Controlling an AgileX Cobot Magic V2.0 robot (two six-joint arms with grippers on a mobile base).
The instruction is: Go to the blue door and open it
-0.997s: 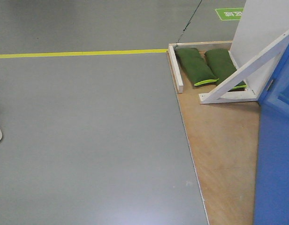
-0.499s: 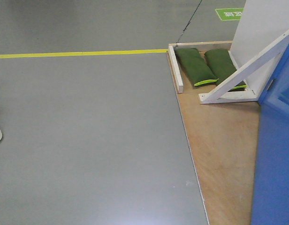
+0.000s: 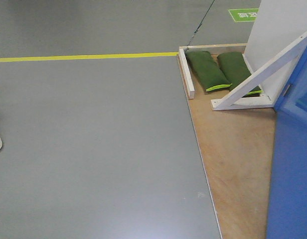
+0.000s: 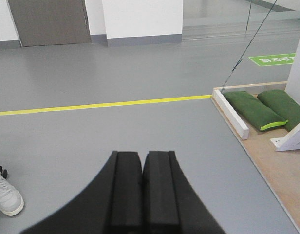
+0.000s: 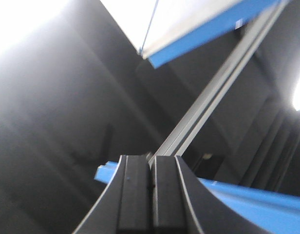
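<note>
The blue door (image 3: 292, 164) fills the right edge of the front view as a tall glossy blue panel standing on a wooden base. Its handle and lock are out of view. In the right wrist view blue door parts (image 5: 252, 202) show behind my right gripper (image 5: 151, 163), which is shut and empty and points upward at a dark ceiling. My left gripper (image 4: 142, 158) is shut and empty, pointing over the grey floor left of the base.
A wooden base board (image 3: 233, 149) carries a white brace (image 3: 263, 77), a white panel (image 3: 280, 30) and two green sandbags (image 3: 208, 69). A yellow floor line (image 3: 83, 57) runs across. A white shoe (image 4: 6, 195) stands at the left.
The blue door panel has spread slightly further left at the bottom right of the front view. The shoe at the left edge has slipped a little further out of frame.
</note>
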